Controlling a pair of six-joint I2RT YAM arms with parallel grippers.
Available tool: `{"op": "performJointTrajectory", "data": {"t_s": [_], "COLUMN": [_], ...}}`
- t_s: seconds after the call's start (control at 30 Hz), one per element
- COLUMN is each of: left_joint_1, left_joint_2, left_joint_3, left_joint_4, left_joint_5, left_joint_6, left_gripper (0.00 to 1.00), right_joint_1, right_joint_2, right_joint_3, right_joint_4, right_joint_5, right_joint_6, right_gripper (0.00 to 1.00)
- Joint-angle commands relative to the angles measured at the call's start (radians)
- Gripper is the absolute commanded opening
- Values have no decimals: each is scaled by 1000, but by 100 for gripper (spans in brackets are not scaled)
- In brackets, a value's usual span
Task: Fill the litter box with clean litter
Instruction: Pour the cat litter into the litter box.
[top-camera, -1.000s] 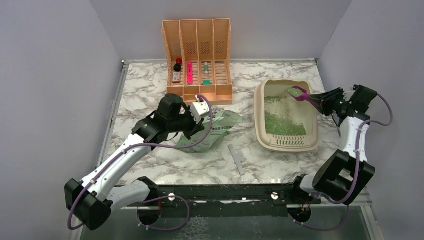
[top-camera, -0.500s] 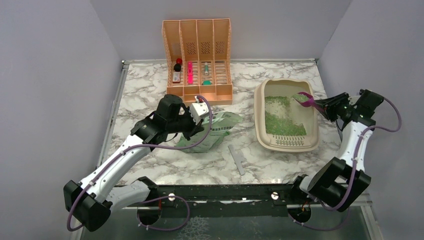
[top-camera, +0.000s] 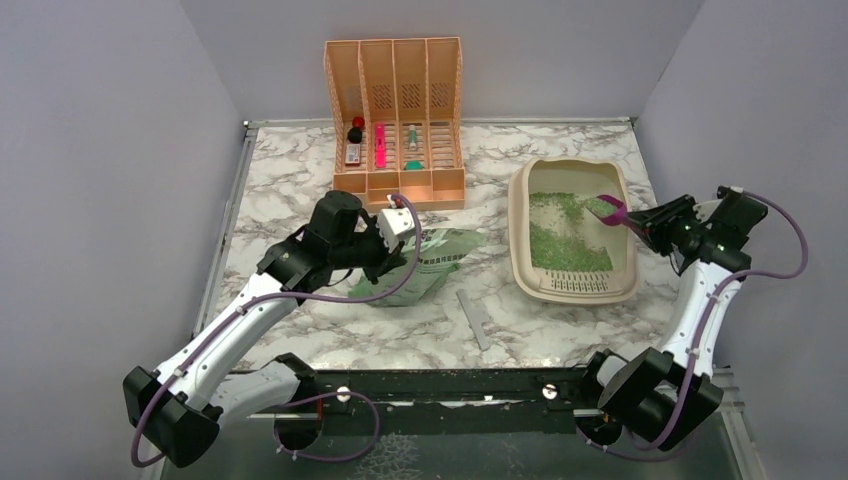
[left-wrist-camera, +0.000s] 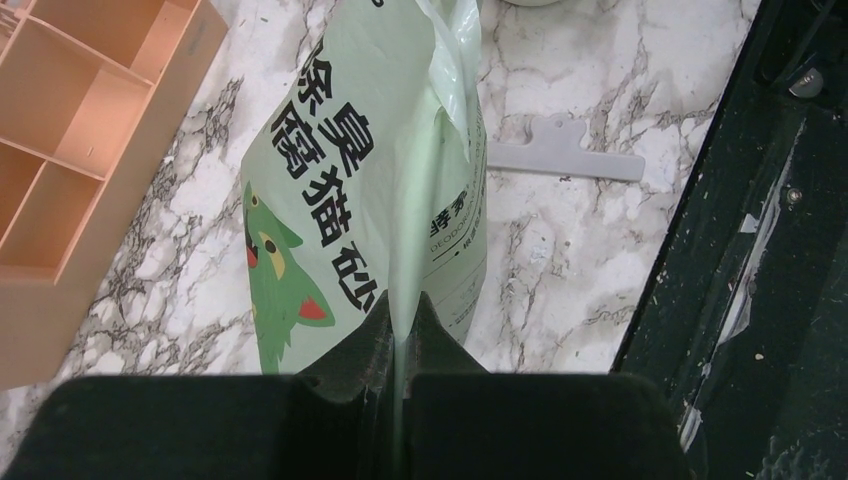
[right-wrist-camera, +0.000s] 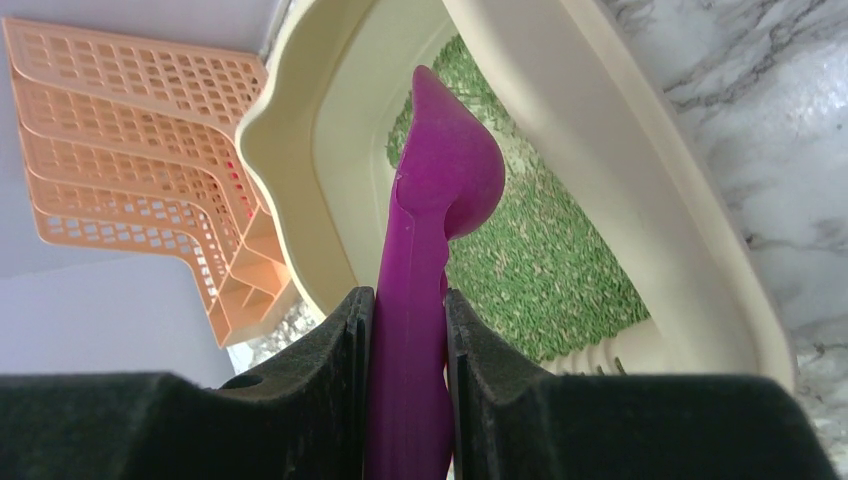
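Note:
The beige litter box (top-camera: 520, 215) stands at the right of the table, its slotted grille at the near end. Clean litter (top-camera: 565, 248) lies in it as a green grainy layer, thickest toward the grille; it also shows in the right wrist view (right-wrist-camera: 540, 270). My right gripper (top-camera: 650, 222) is shut on the handle of a purple scoop (top-camera: 610, 208), whose bowl (right-wrist-camera: 450, 180) holds green litter over the box's inside, near the right wall (right-wrist-camera: 620, 180). My left gripper (top-camera: 385, 240) is shut on the top edge of the pale green litter bag (left-wrist-camera: 370, 180), which lies on the table.
A peach slatted file organizer (top-camera: 395, 110) with small items stands at the back centre. A flat grey strip (top-camera: 474, 318) lies on the marble near the bag and shows in the left wrist view (left-wrist-camera: 565, 160). Grey walls close in the left, right and back.
My right gripper has moved the scoop a little toward the box's near end, still near the right wall, and turned it slightly. The left arm has hardly moved.

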Motion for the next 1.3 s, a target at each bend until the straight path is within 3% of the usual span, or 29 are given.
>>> {"op": "performJointTrajectory", "data": {"t_s": [0.0, 0.27, 0.43, 1.03, 1.27], "left_joint_1": [-6, -6, -6, -6, -6], "left_joint_2": [-54, -58, -53, -18, -15], "left_joint_3": [12, 11, 14, 35, 39], "left_joint_4": [74, 72, 71, 71, 72], "left_joint_5": [94, 90, 85, 74, 74], "left_joint_6": [-2, 1, 1, -5, -12], "left_gripper": [0, 0, 0, 0, 0], "right_joint_1": [-6, -6, -7, 3, 93], "right_joint_2": [-73, -113, -73, 105, 137], "right_joint_3": [-45, -88, -94, -31, -44], "right_joint_4": [-79, -51, 68, 206, 230], "right_joint_5": [-38, -170, -226, -133, -127], "right_joint_6": [-58, -42, 15, 30, 47], "right_gripper": [1, 1, 1, 1, 1]}}
